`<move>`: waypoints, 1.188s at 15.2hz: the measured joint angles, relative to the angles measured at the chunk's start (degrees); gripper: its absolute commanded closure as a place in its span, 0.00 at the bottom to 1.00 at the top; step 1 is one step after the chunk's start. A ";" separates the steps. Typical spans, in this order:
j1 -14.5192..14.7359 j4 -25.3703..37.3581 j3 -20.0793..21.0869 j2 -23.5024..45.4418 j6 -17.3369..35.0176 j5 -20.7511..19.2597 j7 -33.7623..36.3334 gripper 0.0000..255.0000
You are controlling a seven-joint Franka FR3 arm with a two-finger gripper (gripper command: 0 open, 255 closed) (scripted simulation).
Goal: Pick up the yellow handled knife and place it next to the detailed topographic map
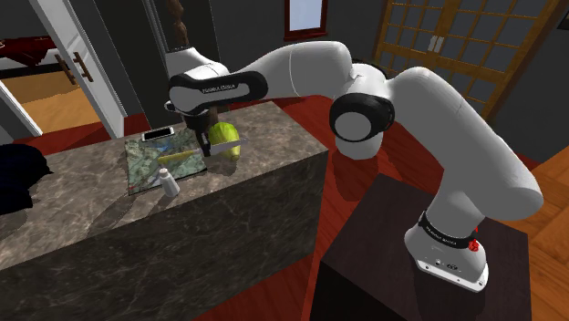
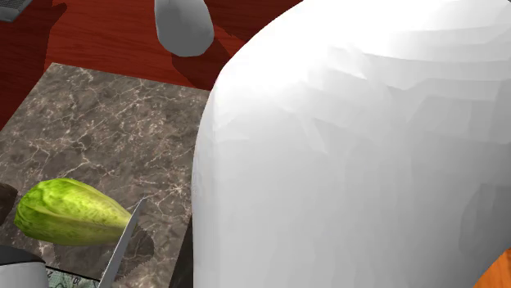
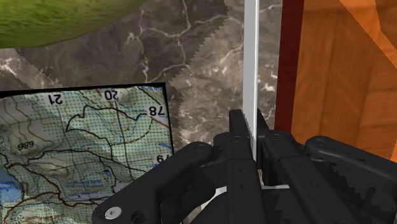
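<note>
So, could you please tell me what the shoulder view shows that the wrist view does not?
The shoulder view adds the white arm, its stand, a phone and a small white bottle. The wrist view adds the map's printed numbers and the gripper shut on the knife's thin blade. Both share the map, the marble counter and the green vegetable.

The arm [image 1: 301,68] reaches out (elbow raised), end effector [image 3: 252,127] pointing down, fingers [image 3: 236,135] clasping the knife [image 3: 250,57].

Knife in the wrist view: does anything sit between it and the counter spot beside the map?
Nothing visible. The fingers clasp the knife over bare counter right beside the map; the green vegetable lies to the side, not under it.
</note>
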 measured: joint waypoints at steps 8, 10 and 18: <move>0.18 2.69 0.34 4.35 1.65 0.21 0.69 1.00; 0.23 1.56 0.38 4.65 3.06 0.28 0.57 1.00; 0.49 -1.54 0.55 6.33 7.79 0.53 0.35 1.00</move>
